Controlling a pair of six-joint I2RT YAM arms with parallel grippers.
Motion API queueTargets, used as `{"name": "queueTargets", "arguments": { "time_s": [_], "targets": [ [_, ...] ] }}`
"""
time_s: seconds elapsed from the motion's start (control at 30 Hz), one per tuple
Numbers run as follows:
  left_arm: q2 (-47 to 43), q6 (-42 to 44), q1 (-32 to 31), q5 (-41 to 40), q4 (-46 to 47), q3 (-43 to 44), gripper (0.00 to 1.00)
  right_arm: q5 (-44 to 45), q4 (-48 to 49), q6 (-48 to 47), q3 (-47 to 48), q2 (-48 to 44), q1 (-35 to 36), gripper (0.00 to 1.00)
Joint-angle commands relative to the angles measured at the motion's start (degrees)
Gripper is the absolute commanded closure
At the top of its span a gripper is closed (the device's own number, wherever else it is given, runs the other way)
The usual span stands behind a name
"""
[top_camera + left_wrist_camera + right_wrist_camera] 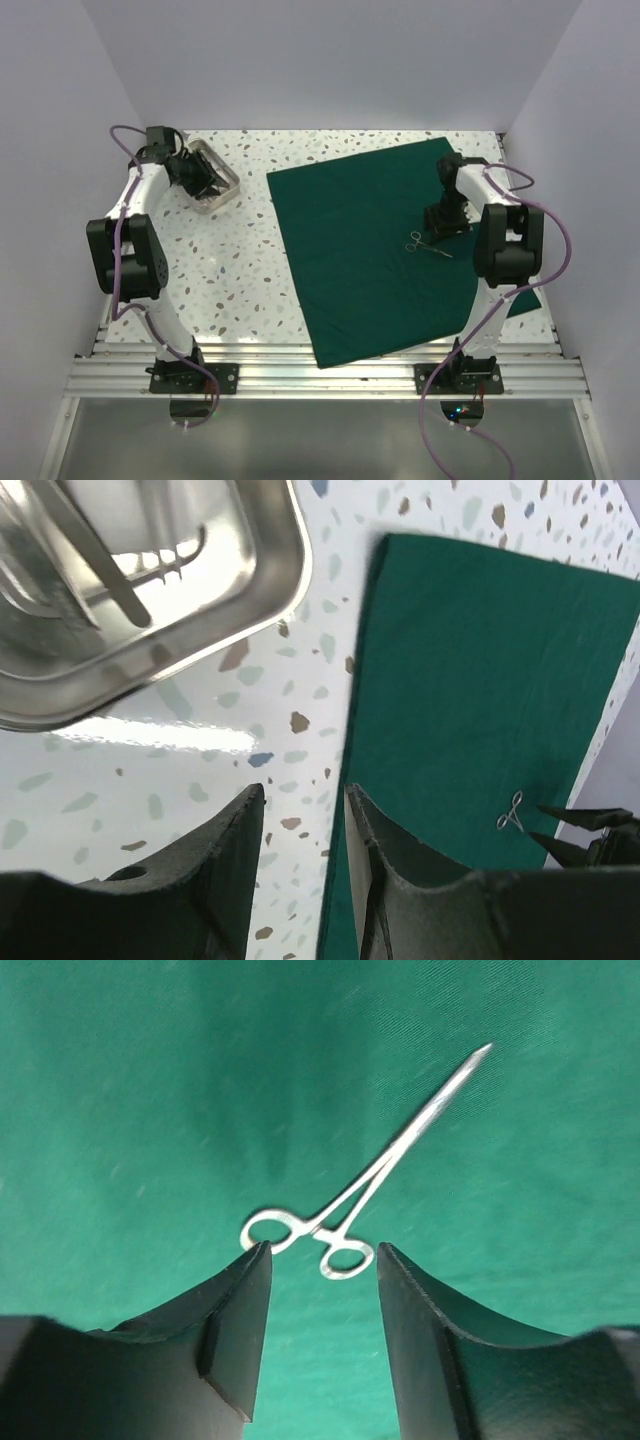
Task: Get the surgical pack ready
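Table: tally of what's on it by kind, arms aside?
dark green matte fabric drape: 1
shiny rectangular steel tray: 1
silver ring-handled steel forceps, lying on the green fabric: 1
Total: 3
Steel instruments also show inside the tray, but they are too unclear to count.

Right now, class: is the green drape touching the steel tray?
Apart. The top view shows speckled table between the green drape and the steel tray.
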Motion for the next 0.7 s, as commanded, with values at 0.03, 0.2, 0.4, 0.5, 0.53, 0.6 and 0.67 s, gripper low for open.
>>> {"name": "queueTargets", "arguments": {
  "time_s": [0.03, 0.2, 0.4, 0.5, 0.53, 0.6, 0.67],
  "targets": [
    [-3.4, 2.0, -2.5, 1.0, 1.4, -2.0, 0.59, 6.1, -6.8, 3.2, 1.0, -0.9, -2.6, 0.52],
    [-3.3, 2.1, -3.0, 1.9, 1.5, -2.0, 0.59, 6.7, -5.9, 4.7, -2.3, -2.2, -4.3, 0.54],
    [-2.9, 2.4, -3.0, 2.4, 1.5, -1.8, 0.6, 5.9, -2.2, 5.9, -6.6, -3.0, -5.3, 0.57],
    [-2.4, 2.4, -2.9, 2.6, 1.6, -1.7, 0.6, 6.0, -1.4, 6.1, -6.9, -2.4, -5.7, 0.59],
    [-2.3, 2.4, -2.9, 2.6, 1.6, -1.7, 0.6, 6.0, -1.4, 6.2, -6.9, -2.1, -5.8, 0.59],
    [-2.1, 2.4, -2.9, 2.6, 1.6, -1.6, 0.6, 6.0, -1.3, 6.1, -7.0, -1.8, -5.8, 0.6],
    [-1.9, 2.4, -2.9, 2.9, 1.6, -1.5, 0.6, 6.0, -0.5, 6.1, -7.2, -1.8, -5.8, 0.6]
  ]
}}
